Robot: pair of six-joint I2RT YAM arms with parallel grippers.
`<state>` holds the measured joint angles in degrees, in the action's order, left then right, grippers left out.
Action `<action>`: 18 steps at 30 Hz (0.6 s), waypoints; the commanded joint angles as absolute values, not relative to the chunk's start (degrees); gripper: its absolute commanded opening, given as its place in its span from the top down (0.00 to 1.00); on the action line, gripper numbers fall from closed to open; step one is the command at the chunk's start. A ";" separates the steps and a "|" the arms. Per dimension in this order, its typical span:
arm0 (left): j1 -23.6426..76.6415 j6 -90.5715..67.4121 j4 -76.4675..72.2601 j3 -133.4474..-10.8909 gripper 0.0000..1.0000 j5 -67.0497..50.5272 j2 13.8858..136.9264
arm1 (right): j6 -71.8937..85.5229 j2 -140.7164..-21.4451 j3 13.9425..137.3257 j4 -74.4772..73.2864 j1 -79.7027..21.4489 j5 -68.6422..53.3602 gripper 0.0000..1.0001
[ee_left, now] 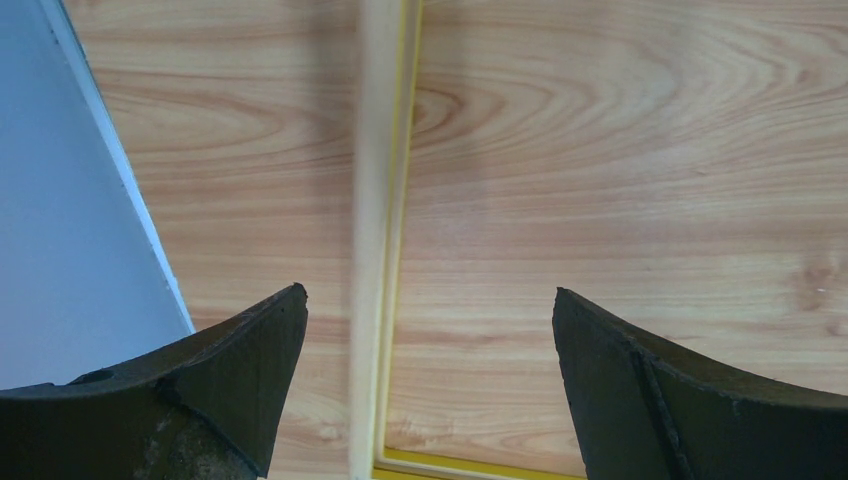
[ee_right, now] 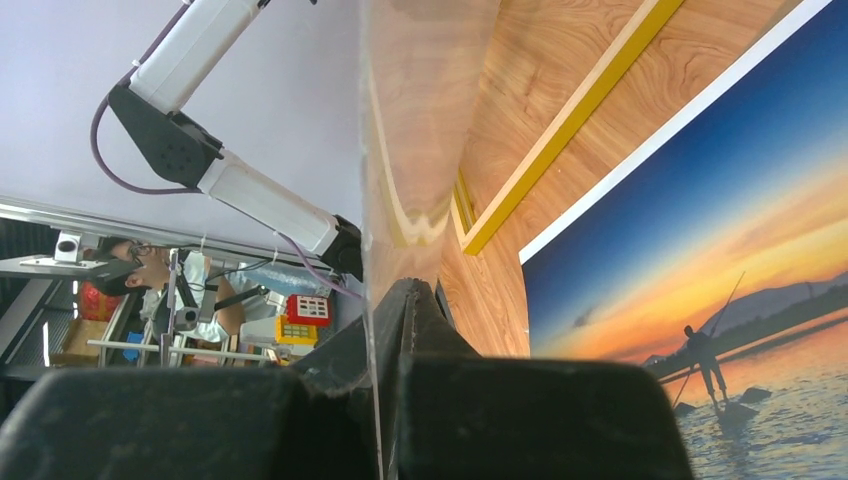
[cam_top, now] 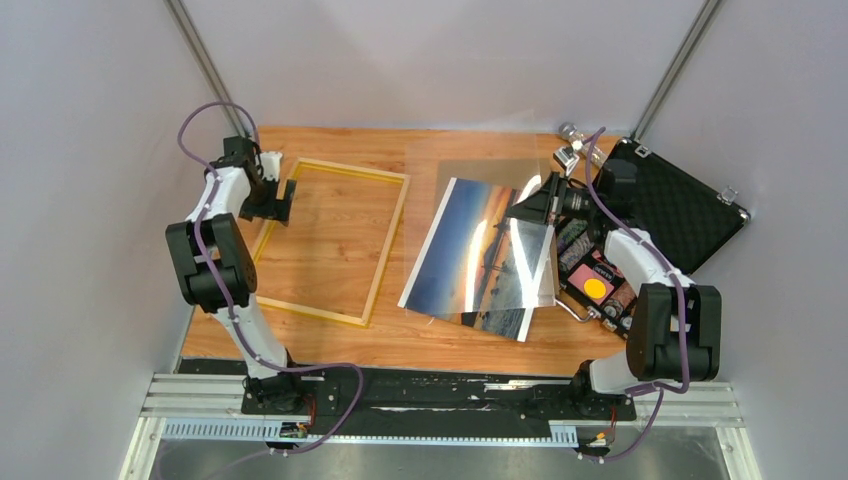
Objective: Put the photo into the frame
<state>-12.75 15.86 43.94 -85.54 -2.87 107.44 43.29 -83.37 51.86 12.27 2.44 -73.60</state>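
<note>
The photo [cam_top: 470, 255], a sunset print with a white edge, lies flat on the table right of centre and fills the right side of the right wrist view [ee_right: 700, 230]. The frame [cam_top: 350, 168], thin and yellow, lies empty on the left with bare table inside it. My left gripper [cam_top: 278, 200] hangs open over the frame's left rail [ee_left: 378, 200], which runs between its spread fingers [ee_left: 430, 292]. My right gripper [cam_top: 535, 205] is shut on the edge of a clear sheet [cam_top: 485, 170], held roughly level above most of the photo. That sheet [ee_right: 420, 120] reaches out edge-on from the closed fingertips [ee_right: 412, 290].
An open black foam-lined case [cam_top: 680, 205] stands at the back right, with small items and an orange disc [cam_top: 595, 288] beside it. Small shiny parts [cam_top: 570, 135] lie at the back edge. Grey walls close in on both sides.
</note>
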 commanded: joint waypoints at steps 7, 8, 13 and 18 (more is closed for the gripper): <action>-16.36 21.79 38.02 -83.87 0.00 -2.61 110.36 | 38.88 -81.76 52.93 10.39 1.31 -72.77 1.00; -16.40 21.95 37.91 -83.86 0.01 -2.62 110.51 | 38.81 -81.67 52.91 10.37 1.31 -72.76 1.00; -16.51 22.44 37.80 -85.25 0.08 -2.58 113.47 | 38.37 -81.42 52.48 10.37 1.22 -72.77 1.00; -16.68 22.67 38.75 -87.38 0.17 -2.40 116.56 | 37.73 -80.75 52.04 10.11 1.16 -72.86 1.00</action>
<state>-16.19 21.10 39.18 -84.42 -2.46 114.41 39.24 -83.35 51.79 9.32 1.52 -72.47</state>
